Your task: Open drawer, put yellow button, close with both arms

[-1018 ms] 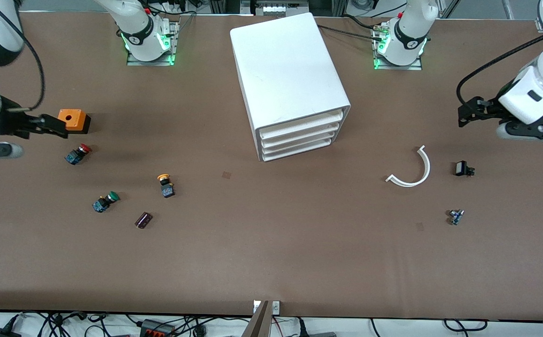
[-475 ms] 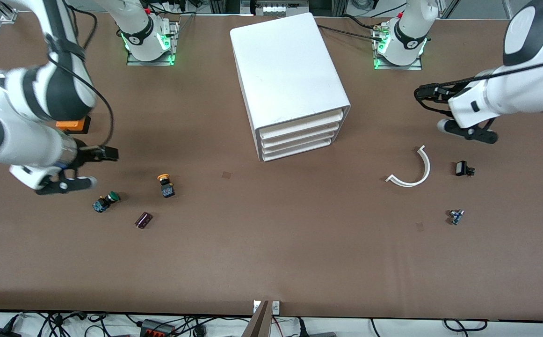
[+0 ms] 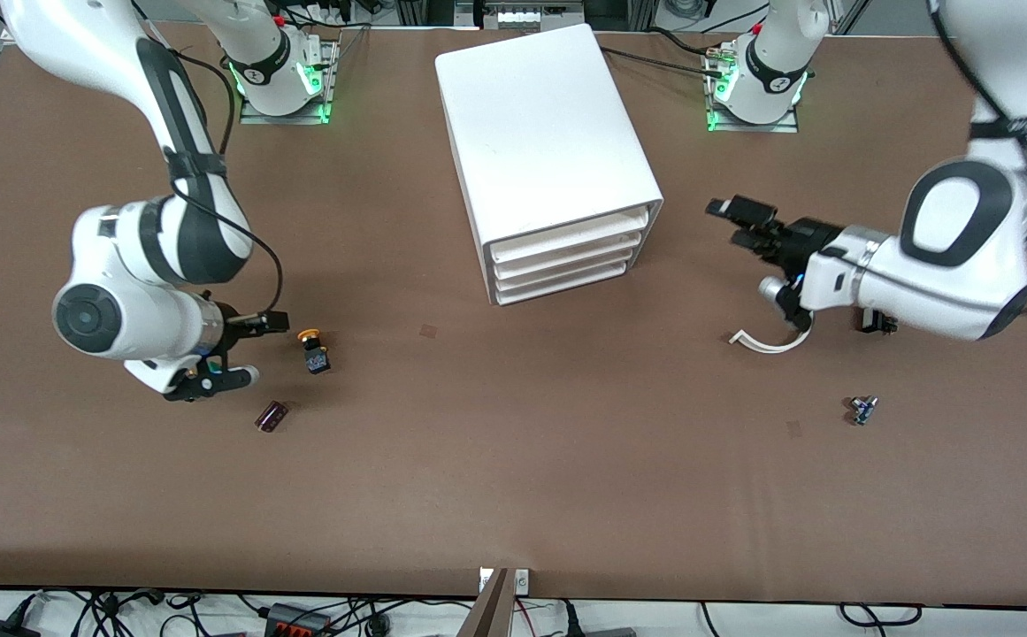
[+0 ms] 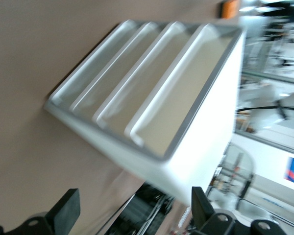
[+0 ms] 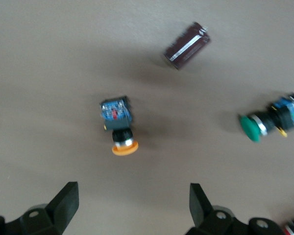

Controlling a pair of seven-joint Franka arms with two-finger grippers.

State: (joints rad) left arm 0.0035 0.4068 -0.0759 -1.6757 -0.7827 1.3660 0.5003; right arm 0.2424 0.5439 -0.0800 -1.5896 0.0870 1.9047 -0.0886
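While all four drawers are sitting shut in the cabinet, the left pincer is hovering spread at its three o'clock, facing the drawer. The right pincer is hanging spread at nine o'clock of the yellow button lying on the tabletop. Next, judging by this, the left must be hooking the top drawer's lip.

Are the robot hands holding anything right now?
No. The left gripper and the right gripper are both open and empty; the yellow button lies on the table.
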